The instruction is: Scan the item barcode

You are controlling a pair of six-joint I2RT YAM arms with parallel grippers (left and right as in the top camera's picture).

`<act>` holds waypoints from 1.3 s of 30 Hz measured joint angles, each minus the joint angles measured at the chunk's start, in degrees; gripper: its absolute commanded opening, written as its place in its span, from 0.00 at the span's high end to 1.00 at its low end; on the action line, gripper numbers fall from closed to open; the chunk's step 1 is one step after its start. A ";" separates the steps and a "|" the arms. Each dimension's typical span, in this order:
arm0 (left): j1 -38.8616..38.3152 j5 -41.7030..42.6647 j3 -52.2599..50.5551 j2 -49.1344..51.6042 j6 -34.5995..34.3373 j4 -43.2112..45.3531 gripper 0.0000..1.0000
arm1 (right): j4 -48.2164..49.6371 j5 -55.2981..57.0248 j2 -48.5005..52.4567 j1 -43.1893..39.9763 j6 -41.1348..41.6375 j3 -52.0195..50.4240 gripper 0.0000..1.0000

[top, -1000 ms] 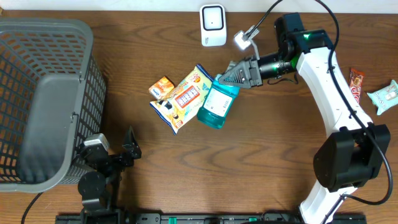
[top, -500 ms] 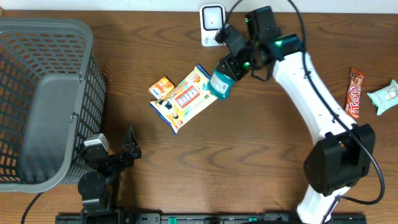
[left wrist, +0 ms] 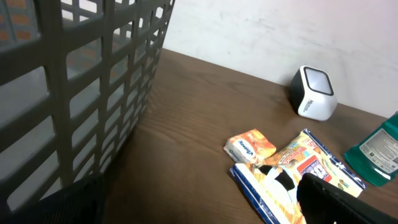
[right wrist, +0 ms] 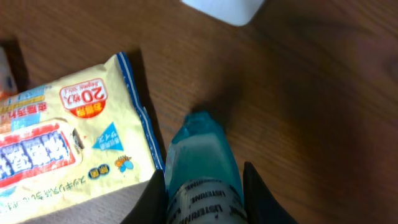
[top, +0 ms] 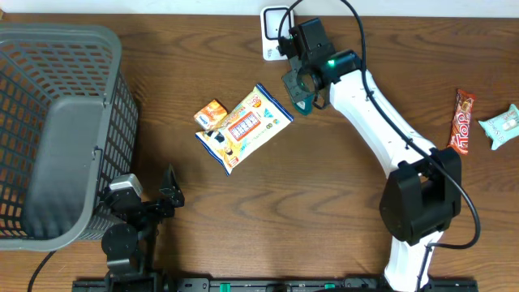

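Much free table [top: 324,186]; right hand [right wrist: 205,202] clamps bottle [right wrist: 198,146] by scanner [left wrist: 314,93]; left hand [top: 162,199] gaping.

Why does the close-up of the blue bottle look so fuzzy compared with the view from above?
Right wrist view: the bottle sits very near the lens between the dark fingers, so it is soft. Overhead view: crisp, evenly lit. Left wrist view: the near basket is fairly sharp.

Wooden table [top: 284,203] with basket [top: 122,105], scanner [left wrist: 314,93], snack bag [top: 243,127], orange box [top: 212,113], candy bar [top: 462,122]
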 measured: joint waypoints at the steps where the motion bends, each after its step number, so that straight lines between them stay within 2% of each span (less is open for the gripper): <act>1: 0.00 0.00 0.00 0.00 0.00 0.00 0.02 | 0.04 0.24 0.37 0.00 0.76 0.35 0.98; 3: 0.00 0.00 0.00 0.00 0.00 0.00 0.02 | 0.22 0.55 0.83 0.00 1.77 0.87 0.84; 5: 0.00 -0.02 0.00 0.00 0.00 0.00 0.02 | 0.28 0.87 1.05 0.00 2.47 1.07 0.65; 6: 0.00 0.00 0.00 0.00 0.00 0.00 0.02 | 0.39 1.01 1.09 0.00 3.10 1.11 0.61; 16: 0.00 0.00 0.00 0.00 0.00 0.00 0.02 | -0.59 1.07 4.00 -1.25 5.42 0.83 0.59; 20: 0.00 0.00 0.00 0.00 0.00 0.00 0.02 | -0.68 1.07 4.00 -3.21 7.82 0.81 0.44; 24: 0.00 -0.02 0.00 0.00 0.00 0.00 0.02 | -0.70 0.76 4.00 -4.81 9.55 0.81 0.38; 27: 0.00 0.00 0.00 0.00 0.00 0.00 0.02 | -0.68 -0.20 4.00 -5.57 9.99 0.76 0.41; 28: 0.00 0.00 0.00 0.00 0.00 0.00 0.02 | -0.61 -0.48 4.00 -5.70 10.08 0.72 0.46; 30: 0.00 -0.02 0.00 0.00 0.00 0.00 0.02 | -0.26 -1.29 4.00 -5.86 10.03 0.68 0.68; 31: 0.00 0.00 0.00 0.00 0.00 0.00 0.02 | 0.00 -2.43 4.04 -5.90 10.21 0.68 0.85; 33: 0.00 0.00 0.00 0.00 0.00 0.00 0.02 | 0.52 -3.76 4.09 -5.86 10.56 0.68 0.98; 37: 0.00 -0.02 0.00 0.00 0.00 0.00 0.02 | 1.97 -5.25 4.07 -5.81 10.93 1.33 0.98; 39: 0.00 -0.02 0.00 0.00 0.00 0.00 0.02 | 1.84 -5.53 4.02 -5.90 10.82 1.40 0.91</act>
